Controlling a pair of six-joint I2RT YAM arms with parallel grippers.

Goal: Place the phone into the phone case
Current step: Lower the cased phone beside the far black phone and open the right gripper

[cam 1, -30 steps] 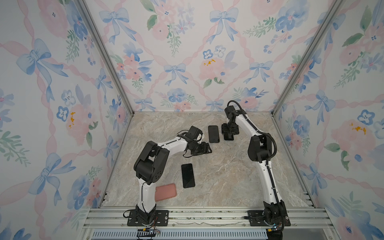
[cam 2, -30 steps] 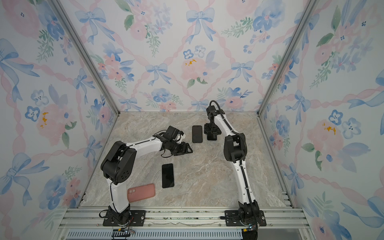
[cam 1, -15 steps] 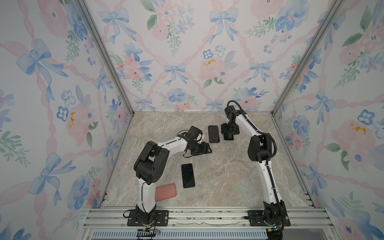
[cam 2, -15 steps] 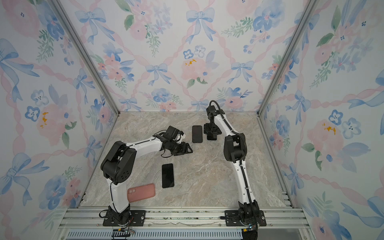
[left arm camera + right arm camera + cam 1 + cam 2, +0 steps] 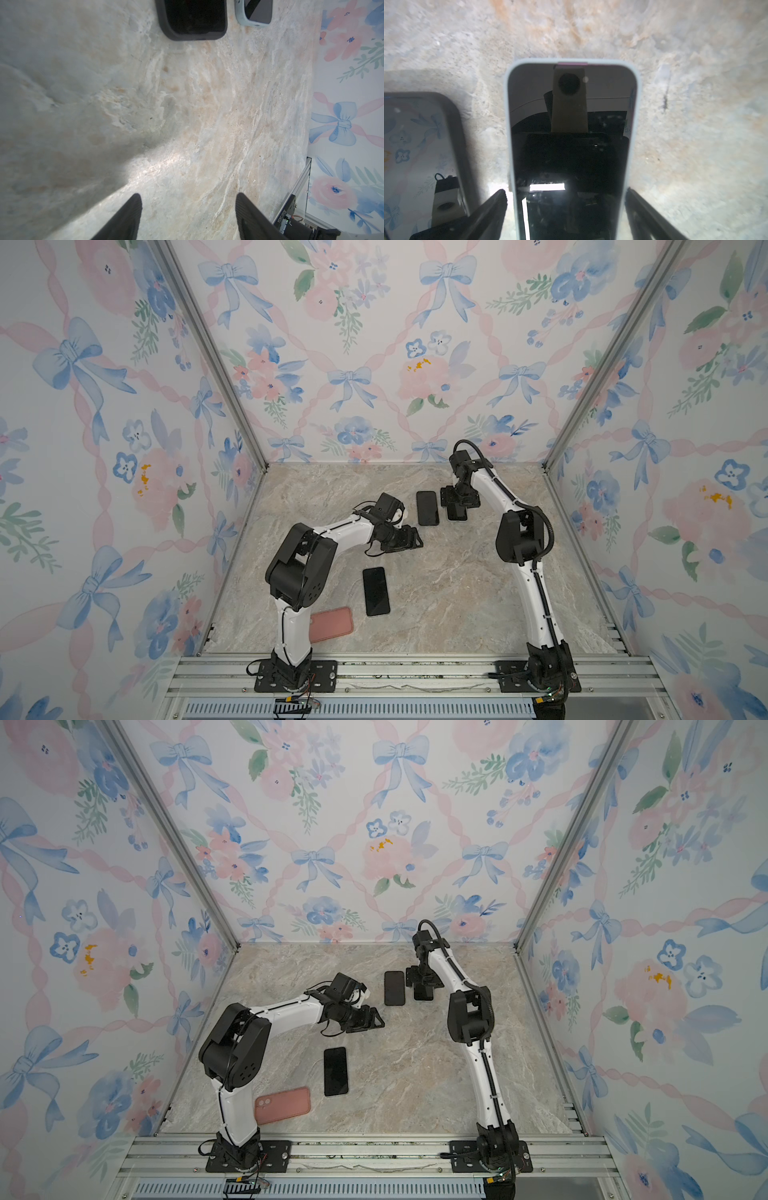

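The right fingers [image 5: 492, 207] are spread to either side of a pale-cased phone [image 5: 571, 135], which lies flat and screen-up on the counter [image 5: 695, 104]. A lit strip of counter is seen between one finger and the case rim, so nothing is pinched. This phone is judged to be seated in its case. Just beside those fingers a dark-cased phone [image 5: 427, 508] is laid parallel to it.

The left fingers [image 5: 128, 216] are spread over bare counter, and nothing is held. A bare phone [image 5: 376, 591] is found to the side of the left fingers, toward that arm's base, and well apart from the right fingers. Its long axis is set roughly across the line along which the left fingers point. The pink case [image 5: 282, 1104] lies past the bare phone from the left fingers, with its long axis roughly square to the phone's.

The left arm is judged the nearer. A turn back toward its base is called for before the bare phone can be straddled across its width.
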